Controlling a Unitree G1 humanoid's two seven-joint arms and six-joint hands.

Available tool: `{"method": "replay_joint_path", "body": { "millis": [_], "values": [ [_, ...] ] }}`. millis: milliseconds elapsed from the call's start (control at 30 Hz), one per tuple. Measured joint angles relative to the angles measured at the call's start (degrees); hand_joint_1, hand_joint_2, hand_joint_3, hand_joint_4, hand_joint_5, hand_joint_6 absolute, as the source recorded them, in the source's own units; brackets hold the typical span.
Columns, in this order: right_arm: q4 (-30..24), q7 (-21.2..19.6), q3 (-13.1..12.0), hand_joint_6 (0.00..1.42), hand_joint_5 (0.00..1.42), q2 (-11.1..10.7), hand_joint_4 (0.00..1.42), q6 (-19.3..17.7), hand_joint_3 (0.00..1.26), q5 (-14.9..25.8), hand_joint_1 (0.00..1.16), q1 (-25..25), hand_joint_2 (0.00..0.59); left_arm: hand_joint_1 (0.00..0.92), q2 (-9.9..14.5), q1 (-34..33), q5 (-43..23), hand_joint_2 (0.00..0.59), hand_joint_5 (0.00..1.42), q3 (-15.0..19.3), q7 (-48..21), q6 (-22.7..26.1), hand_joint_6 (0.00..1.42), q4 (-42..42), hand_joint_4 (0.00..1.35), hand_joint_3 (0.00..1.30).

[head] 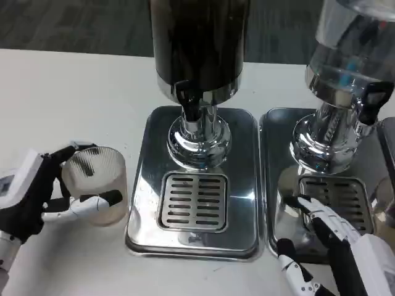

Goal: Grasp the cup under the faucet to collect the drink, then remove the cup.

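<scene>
White table (62,98), dark grey patterned carpet floor (74,24) beyond its far edge

The head view looks steeply down, close over the white table (74,80).

**Cup upright in my left hand, left of the dark dispenser**

I see the cup (97,184) as a clear, ribbed plastic tumbler, held upright in my left hand, just beside the left edge of the steel drip tray (148,185). I can't tell whether it holds any liquid; it looks pale and see-through. It is not under the faucet (191,106), which I see as a black tap at the base of the dark dispenser (197,43), pointing down over the slotted grate (194,201). The dispenser stands on a chrome pedestal at the back of the tray. The grate has nothing standing on it.
</scene>
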Motion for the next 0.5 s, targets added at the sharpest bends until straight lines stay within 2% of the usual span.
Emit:
{"method": "replay_joint_path", "body": {
  "millis": [200, 333, 500],
  "values": [
    [0.03, 0.01, 0.31, 0.11, 0.13, -0.01, 0.14, -0.01, 0.22, 0.40, 0.30, -0.21, 0.420, 0.337, 1.84, 0.04, -0.27, 0.139, 0.97, 2.96, 1.58, -2.44, 1.28, -2.21, 0.69, 0.56],
    [0.04, -0.01, 0.33, 0.11, 0.13, 0.00, 0.14, -0.01, 0.22, 0.50, 0.30, -0.29, 0.424, 0.336, 1.95, -0.31, -0.27, 0.138, 0.97, 4.09, 1.44, -3.74, 1.28, -3.08, 0.69, 0.57],
    [0.04, -0.37, 0.45, 0.11, 0.13, 0.23, 0.14, -0.03, 0.22, 0.47, 0.29, -0.10, 0.427, 0.335, 1.54, -2.48, 0.02, 0.134, 0.97, 3.69, 0.12, -4.36, 1.28, -3.45, 0.69, 0.57]
  ]
}}
